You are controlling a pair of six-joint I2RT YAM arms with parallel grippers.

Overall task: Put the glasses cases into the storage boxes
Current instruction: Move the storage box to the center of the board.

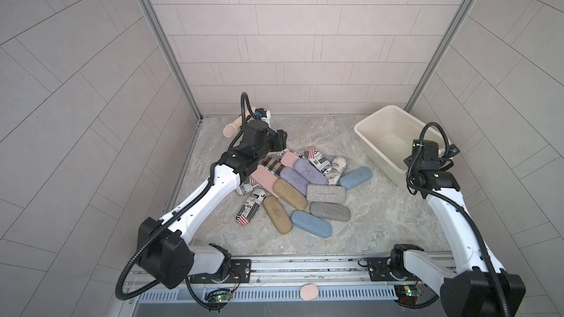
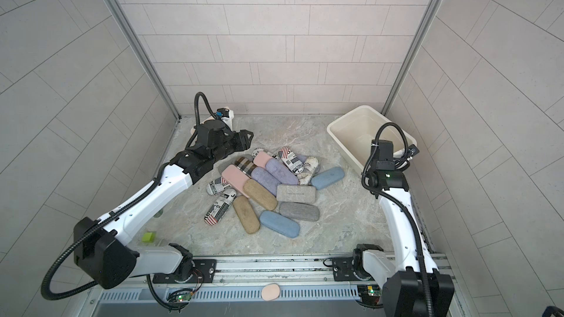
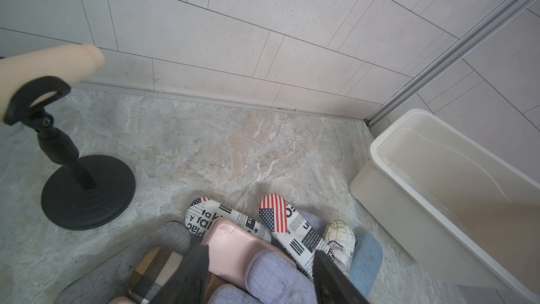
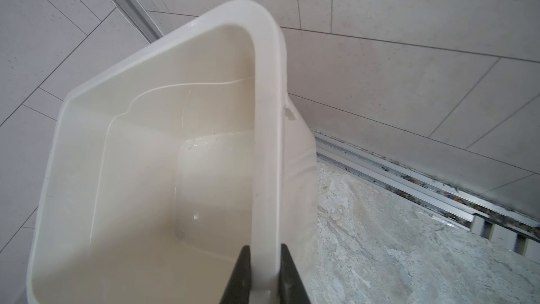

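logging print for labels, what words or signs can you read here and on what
"ta k", "fal", "plac": cut-off headlines on the far newsprint case by the pink case.
"ex": on the near newsprint case.
Stars-and-stripes flag: on the flag case; its small print is unreadable.
Too small to read: fine lettering on the light grey case.
No text on the tub.

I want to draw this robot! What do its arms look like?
Two matching arms: the left arm and right arm have smooth white links, chunky black joints and a ribbed black cable looping alongside. Each ends in a black wrist block with thin dark jaws.
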